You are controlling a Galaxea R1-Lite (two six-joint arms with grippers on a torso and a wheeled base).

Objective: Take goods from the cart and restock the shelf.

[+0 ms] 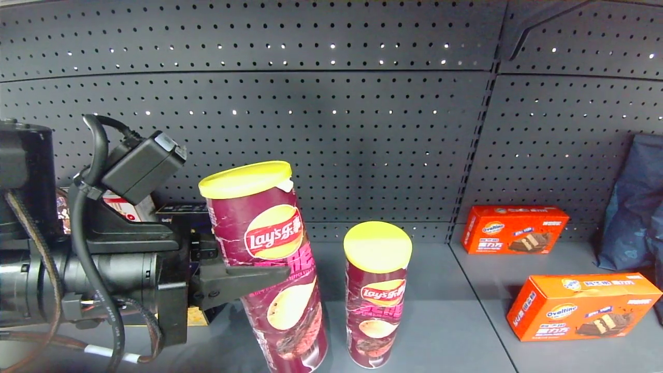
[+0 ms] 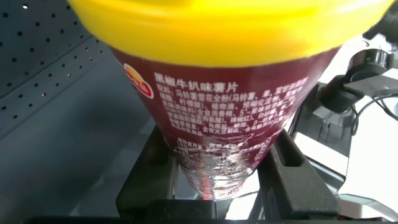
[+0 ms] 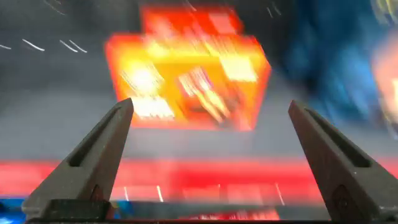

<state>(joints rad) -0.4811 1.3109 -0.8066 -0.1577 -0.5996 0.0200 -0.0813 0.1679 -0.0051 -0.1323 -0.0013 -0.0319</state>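
From where I stand, the left gripper (image 1: 259, 274) is clamped on a purple chip can (image 1: 269, 233) with a yellow lid. One black finger (image 1: 243, 280) crosses the front of the can about halfway up, and the other is hidden behind it. In the left wrist view the two fingers (image 2: 155, 177) press on either side of the can's narrow lower body. The can leans, its lid tipped back towards the wrist and its base out past the fingertips, low over the grey shelf board (image 1: 440, 331); I cannot tell whether it touches. Just beyond those fingertips, close to the held can but apart from it, a second chip can (image 1: 377, 295) stands upright on the board. Behind both runs a dark pegboard wall (image 1: 362, 129), split by a slotted upright post (image 1: 479, 155). Past the post, well away from the jaws, two orange snack boxes (image 1: 513, 229) (image 1: 582, 306) lie flat, with a dark blue bag (image 1: 632, 207) beside them. The right gripper (image 3: 210, 104) has its fingers spread wide and holds nothing. A blurred orange box (image 3: 186, 81) lies on the shelf ahead, framed in the gap between them.
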